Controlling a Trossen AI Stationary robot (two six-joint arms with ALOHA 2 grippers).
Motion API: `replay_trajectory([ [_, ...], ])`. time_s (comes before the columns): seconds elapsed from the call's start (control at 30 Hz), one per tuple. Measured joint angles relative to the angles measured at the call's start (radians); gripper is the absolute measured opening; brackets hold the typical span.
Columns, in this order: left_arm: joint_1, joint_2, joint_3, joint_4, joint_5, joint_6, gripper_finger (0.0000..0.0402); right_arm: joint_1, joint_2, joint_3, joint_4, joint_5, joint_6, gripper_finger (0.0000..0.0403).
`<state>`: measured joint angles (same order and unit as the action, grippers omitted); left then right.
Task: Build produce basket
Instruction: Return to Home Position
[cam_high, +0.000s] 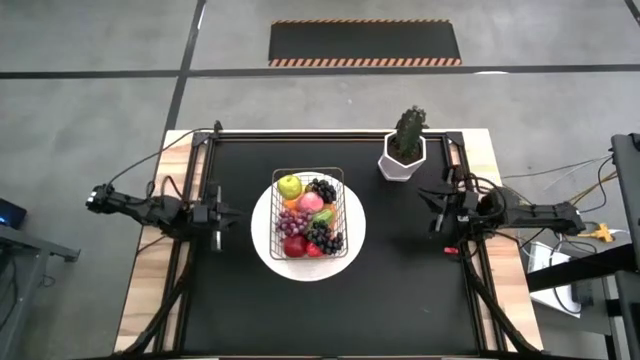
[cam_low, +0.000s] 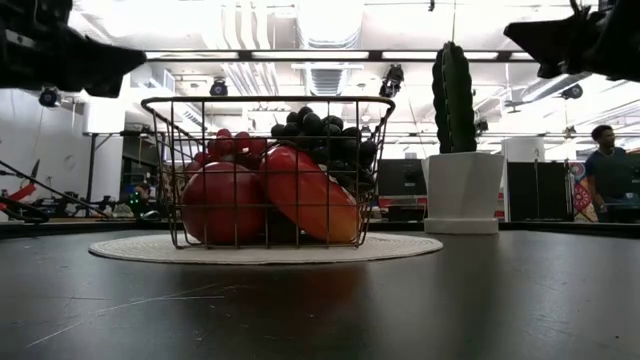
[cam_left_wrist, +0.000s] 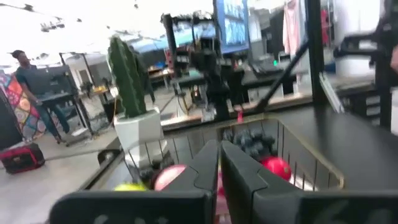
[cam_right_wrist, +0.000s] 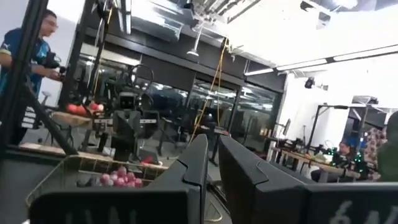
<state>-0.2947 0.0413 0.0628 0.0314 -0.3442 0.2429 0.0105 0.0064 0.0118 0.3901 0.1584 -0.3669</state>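
From above, the basket (cam_high: 343, 197) sits on the white plate (cam_high: 261, 232) in the middle of the bench (cam_high: 400, 290), and it is packed. The produce (cam_high: 303, 214) fills it wall to wall: a green apple in one corner, dark and red grape bunches, red fruit along one end. No loose fruit shows anywhere on the dark top, so the filling looks finished. By that reading only the arms' retreat to rest is left. The left pincer (cam_high: 232, 213) hangs just beside the plate's left edge. The right pincer (cam_high: 435, 208) is well apart on the other side, near the potted plant (cam_high: 403, 150). A striped mat (cam_high: 365, 42) lies on the floor beyond, with no lettering on it.

At bench level, the load heaps up to the rim, red fruit pressed against the mesh and dark grapes on top. Both arms hang high at the upper corners, clear of it all. No label shows on the pot or the wire.

Through the left wrist camera, that pincer's fingers are pressed together and hold nothing, and the full basket lies straight ahead. The screens behind are too blurred to read.

Through the right wrist camera, the fingers are drawn close with only a slit between them, empty too. The basket's rim and some red grapes are in sight. No writing is legible here either.
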Motion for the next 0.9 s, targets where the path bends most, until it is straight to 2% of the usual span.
replay_trajectory([
  [0.23,0.0,0.024,-0.049,0.022,-0.001,-0.001,0.0001,0.0,0.011,0.0,-0.055,0.003,0.169,0.0031],
  [0.6,0.0,0.086,-0.05,0.026,-0.002,-0.001,0.0001,0.0,0.048,0.0,-0.176,0.0,0.186,0.0031],
  [0.9,0.0,0.129,-0.05,0.025,-0.002,0.0,0.0001,0.0,0.068,-0.001,-0.178,0.0,0.185,0.0031],
])
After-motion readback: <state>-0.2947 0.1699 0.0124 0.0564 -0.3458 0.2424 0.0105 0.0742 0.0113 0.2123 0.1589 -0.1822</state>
